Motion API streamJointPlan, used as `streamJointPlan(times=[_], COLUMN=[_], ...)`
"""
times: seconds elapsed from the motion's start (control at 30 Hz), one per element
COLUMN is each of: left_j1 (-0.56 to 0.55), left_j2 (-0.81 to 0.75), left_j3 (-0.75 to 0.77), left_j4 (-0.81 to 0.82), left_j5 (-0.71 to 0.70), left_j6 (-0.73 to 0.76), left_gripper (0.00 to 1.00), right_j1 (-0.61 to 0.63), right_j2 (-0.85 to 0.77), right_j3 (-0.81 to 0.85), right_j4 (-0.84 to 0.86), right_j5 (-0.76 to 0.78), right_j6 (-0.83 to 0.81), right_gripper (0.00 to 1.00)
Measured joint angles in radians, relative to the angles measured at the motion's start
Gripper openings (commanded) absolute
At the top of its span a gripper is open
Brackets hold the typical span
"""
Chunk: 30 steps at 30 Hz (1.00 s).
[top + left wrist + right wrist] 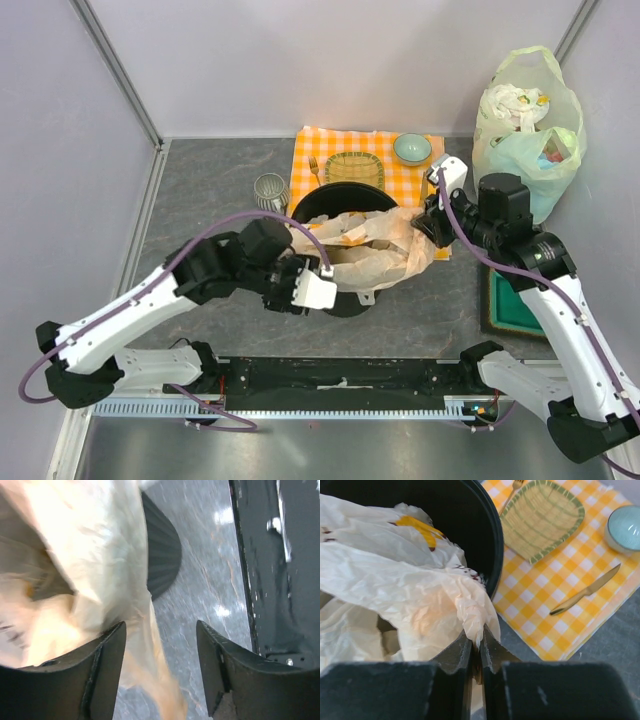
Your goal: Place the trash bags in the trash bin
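**Two claws at the bin rim, bag half in**

Peach trash bag [372, 243] lies crumpled across the black bin's [345, 194] mouth, partly inside and spilling over the near and right rim. Right claw [476, 643] is pinched tight on a bag fold at the right rim. Left claw [160, 630] is spread wide, with film against one finger, unclamped. Checked cloth [408, 180] lies behind the bin on the grey surface [210, 190].

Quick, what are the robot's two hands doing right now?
Left gripper: open, the trash bag beside one finger.
Right gripper: shut on the trash bag.
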<state>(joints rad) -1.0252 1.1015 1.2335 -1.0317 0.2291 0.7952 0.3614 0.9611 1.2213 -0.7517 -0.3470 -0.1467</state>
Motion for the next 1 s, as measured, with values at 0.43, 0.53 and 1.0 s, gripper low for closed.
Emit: streamJointPlan(times=[0.43,0.53,1.0], left_j1=[0.000,0.000,0.251], left_j2=[-0.134,-0.105,0.077], left_j3=[0.302,0.242,0.208], left_j4=[0.084,0.142,0.251], left_j5=[0.033,-0.062,-0.236], left_j6=[-0.171,-0.172,-0.254], left_gripper=[0.70,0.64,0.22], right_j1=[0.000,0.000,0.000], right_j2=[-0.018,-0.014,-0.018], right_j3=[0.057,0.057,-0.020], right_j4=[0.022,0.034,0.214], right_j5=[-0.004,-0.003,0.056], right_j6=[-0.004,0.000,0.035], right_gripper=[0.13,0.11,0.03])
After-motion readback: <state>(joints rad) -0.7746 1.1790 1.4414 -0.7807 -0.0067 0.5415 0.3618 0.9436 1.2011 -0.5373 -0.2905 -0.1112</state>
